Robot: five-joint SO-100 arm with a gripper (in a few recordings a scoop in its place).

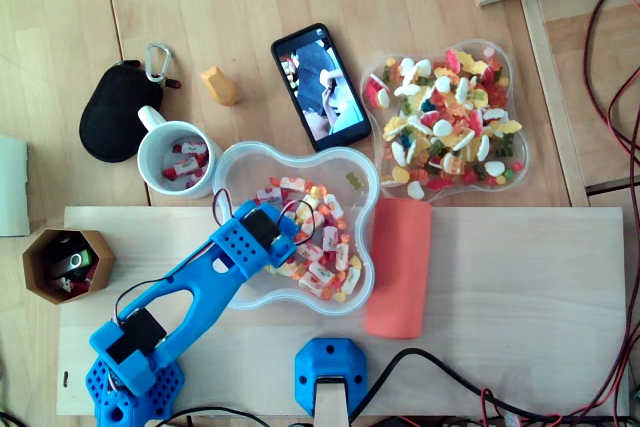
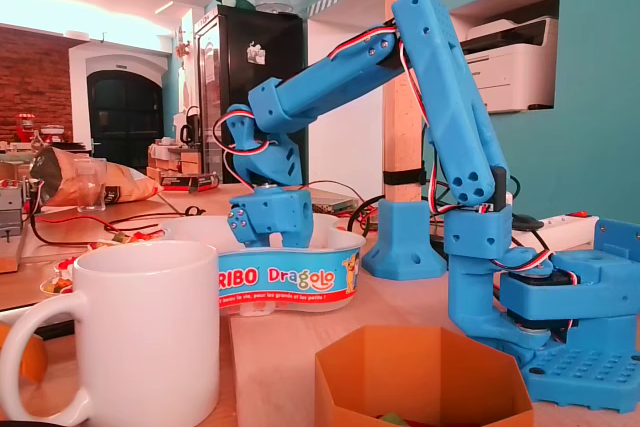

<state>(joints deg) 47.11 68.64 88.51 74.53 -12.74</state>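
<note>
tub: clear lobed candy tub [image 1: 352,169], printed label band facing the fixed view [image 2: 290,285]. In the overhead view it lies across the upper edge of the pale board [image 1: 520,307], left of centre.
contents: wrapped sweets [image 1: 322,259], red, white and yellow. They are heaped in the lower and right lobes, and the upper right lobe is nearly bare.
gripper: blue gripper [image 1: 268,231] is down inside the tub's left lobe. The fixed view shows it [image 2: 264,232] dipped below the rim, pointing straight down.
claw state: cannot tell. The wrist block covers the fingertips from above and the tub wall hides them from the side. No sweet is seen in its grasp.
arm: blue arm [image 1: 190,292] runs from its base at the board's lower left corner up and right to the tub.
mug: white mug [image 1: 144,161] just left of the tub, close to touching, with a few wrapped sweets inside. It stands at near left in the fixed view [image 2: 140,337].
roll: orange-red roll [image 1: 398,267] lies on the board against the tub's right side.
second tray: clear tray [image 1: 495,47] of mixed gummies, upper right of the tub.
phone: black phone [image 1: 320,82] lies flat between the mug and the second tray.
hex box: brown hexagonal box [image 1: 34,247] at the board's left edge, small items inside. In the fixed view it is at near centre [image 2: 420,377].
farther out: yellow block [image 1: 219,86] and black pouch [image 1: 115,112] with a carabiner, on the table [image 1: 200,7] above the mug.
</note>
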